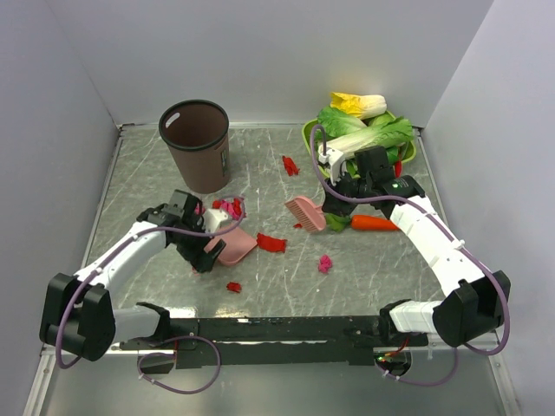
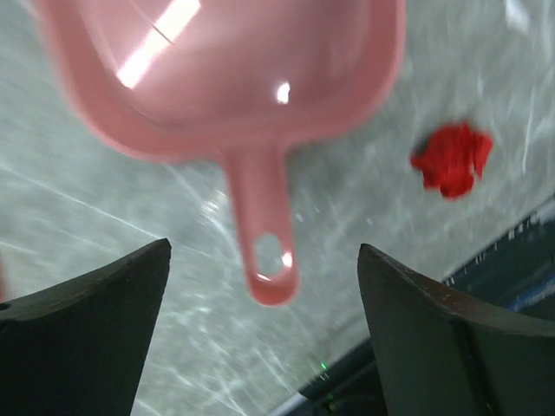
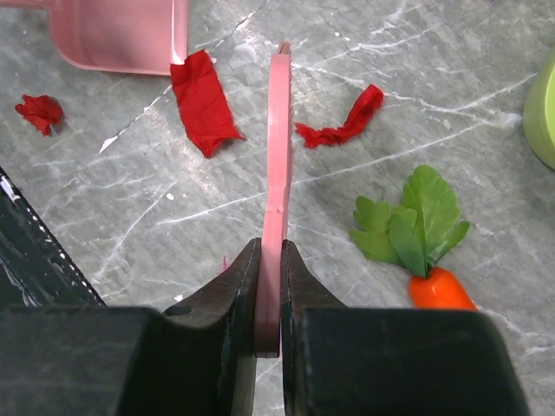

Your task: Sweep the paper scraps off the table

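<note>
Across grey marble-veined table [image 1: 364, 277], crumpled red and magenta paper scraps [image 1: 271, 243] lie scattered, one just beside pink plastic dustpan [image 1: 236, 247]. L gripper [image 2: 264, 250] gapes wide round pan handle w/o gripping, so pan may skid when swept into. R gripper [image 3: 270, 247] clamps pink plastic brush [image 3: 279, 156]; hard stroke could flick scraps toward orange carrot [image 3: 438, 290].

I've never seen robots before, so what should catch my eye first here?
Red scraps dot the grey table mid-scene. A pink brush is pinched in the right jaws, with a pink dustpan left of it. A brown bin stands at the back left, and leafy greens pile up at the back right.
</note>
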Controlling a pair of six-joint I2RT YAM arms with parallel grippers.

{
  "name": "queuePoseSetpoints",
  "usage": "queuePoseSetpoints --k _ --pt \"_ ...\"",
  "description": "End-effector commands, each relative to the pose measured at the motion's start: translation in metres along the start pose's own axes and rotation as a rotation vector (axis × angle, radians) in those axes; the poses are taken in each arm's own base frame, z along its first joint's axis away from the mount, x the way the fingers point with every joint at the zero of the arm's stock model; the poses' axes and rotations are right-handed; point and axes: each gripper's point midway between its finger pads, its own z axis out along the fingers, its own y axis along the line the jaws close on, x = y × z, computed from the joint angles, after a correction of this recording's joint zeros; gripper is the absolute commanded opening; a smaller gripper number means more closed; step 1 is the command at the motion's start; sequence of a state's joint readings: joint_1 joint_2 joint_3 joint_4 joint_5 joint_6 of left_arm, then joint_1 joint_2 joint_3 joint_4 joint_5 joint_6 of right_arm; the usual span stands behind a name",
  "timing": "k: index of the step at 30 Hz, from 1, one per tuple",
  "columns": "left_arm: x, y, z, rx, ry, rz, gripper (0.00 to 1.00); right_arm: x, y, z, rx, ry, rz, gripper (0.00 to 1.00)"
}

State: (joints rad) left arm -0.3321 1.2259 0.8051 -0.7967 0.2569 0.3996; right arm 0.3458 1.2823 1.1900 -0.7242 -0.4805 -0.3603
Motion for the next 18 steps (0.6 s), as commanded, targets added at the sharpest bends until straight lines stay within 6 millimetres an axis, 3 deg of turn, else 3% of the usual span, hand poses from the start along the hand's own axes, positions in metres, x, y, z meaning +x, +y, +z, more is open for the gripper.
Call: queuePoseSetpoints --k 1,9,18 --pt "0.018 -0.016 0.005 0.040 0.042 0.035 0.90 -0.024 -0.004 -0.004 0.000 -0.065 -0.026 0.00" --pt "0.016 -0.006 0.017 0.003 0.047 0.040 0.70 -0.028 -0.004 -0.005 -0.002 -0.070 -0.024 0.00" --pt "0.007 -0.001 0.024 -0.002 0.034 0.023 0.57 -0.025 -0.004 -0.009 0.012 -0.064 -0.030 0.00"
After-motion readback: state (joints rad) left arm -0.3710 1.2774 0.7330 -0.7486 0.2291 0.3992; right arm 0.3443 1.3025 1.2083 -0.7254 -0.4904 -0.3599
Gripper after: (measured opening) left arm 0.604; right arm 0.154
